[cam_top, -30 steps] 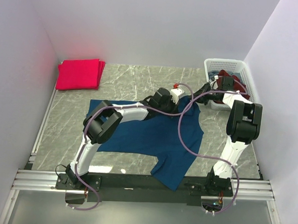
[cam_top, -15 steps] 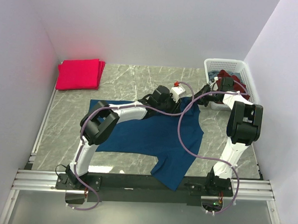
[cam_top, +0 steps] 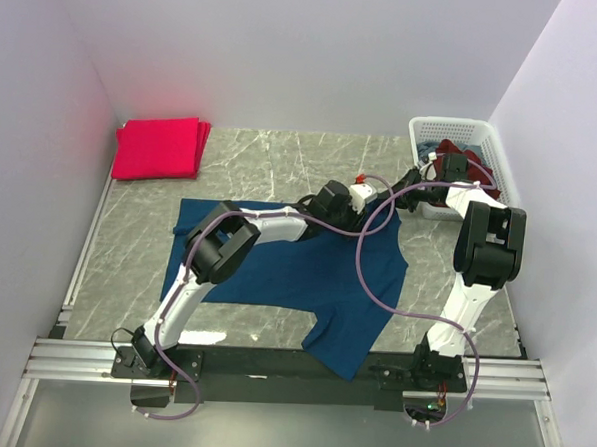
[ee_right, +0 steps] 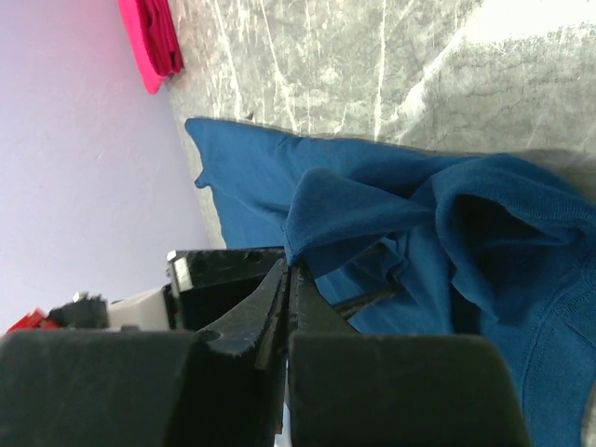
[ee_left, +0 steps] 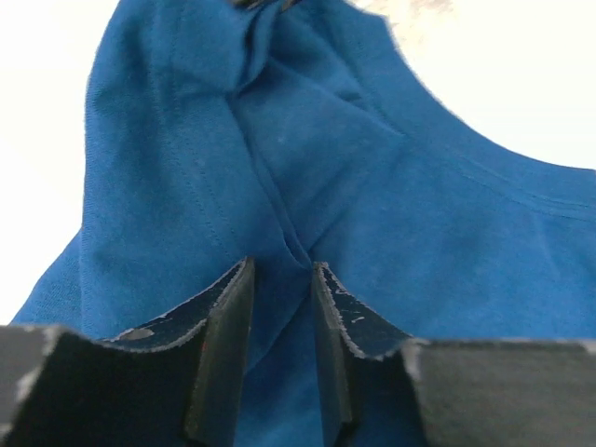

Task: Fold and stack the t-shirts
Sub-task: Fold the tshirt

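A navy blue t-shirt [cam_top: 296, 268] lies spread on the marble table, with its far right corner bunched up. My right gripper [cam_top: 409, 182] is shut on a raised edge of that shirt [ee_right: 372, 209], and the cloth is pinched at its fingertips [ee_right: 288, 265]. My left gripper [cam_top: 380, 202] sits just beside it. Its jaws [ee_left: 282, 272] stand a little apart, astride a crease of the blue cloth [ee_left: 279, 168]. Folded pinkish-red shirts [cam_top: 160, 147] are stacked at the far left. A dark maroon shirt [cam_top: 464, 158] lies in the basket.
A white lattice basket [cam_top: 429, 127] stands at the far right corner, close behind my right gripper. White walls close in the table on three sides. One sleeve of the shirt [cam_top: 344, 346] hangs over the near edge. Purple cables loop over the shirt.
My left arm has shifted a little downward, bringing its gripper closer to the shirt's bunched corner. The right arm has hardly moved.
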